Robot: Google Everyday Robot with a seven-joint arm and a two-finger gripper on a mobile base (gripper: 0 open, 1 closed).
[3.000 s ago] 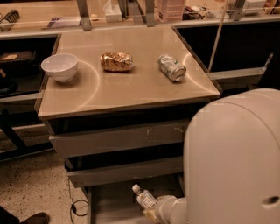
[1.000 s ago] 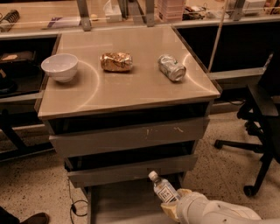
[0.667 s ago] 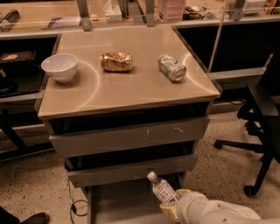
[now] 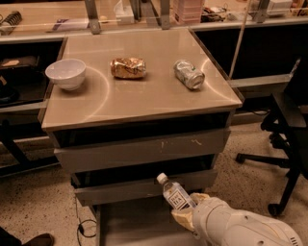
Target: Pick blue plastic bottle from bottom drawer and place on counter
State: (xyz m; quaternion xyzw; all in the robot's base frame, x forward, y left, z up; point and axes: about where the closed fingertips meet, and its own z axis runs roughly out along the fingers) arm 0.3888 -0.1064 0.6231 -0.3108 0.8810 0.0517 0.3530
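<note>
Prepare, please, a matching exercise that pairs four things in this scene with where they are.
Things:
1. white bowl
2. gold-brown can
3. silver-green can
4. blue plastic bottle

Places:
A. right side of the counter
B. held in the gripper, over the bottom drawer
C. left edge of the counter
D. middle of the counter

Pairs: 1-C, 2-D, 3-A, 4-B

White bowl (image 4: 66,73), upright, far left; gold-brown can (image 4: 128,67) and silver-green can (image 4: 188,74), both dented and lying on their sides, set apart in a row to its right. Long pale bench (image 4: 38,17) with metal posts (image 4: 91,14) behind; black office chair (image 4: 288,139) at right on speckled floor (image 4: 29,202); dark cable (image 4: 77,223) at lower left. Gripper (image 4: 184,212), bottom edge right of centre, closed round the blue plastic bottle (image 4: 175,195).
</note>
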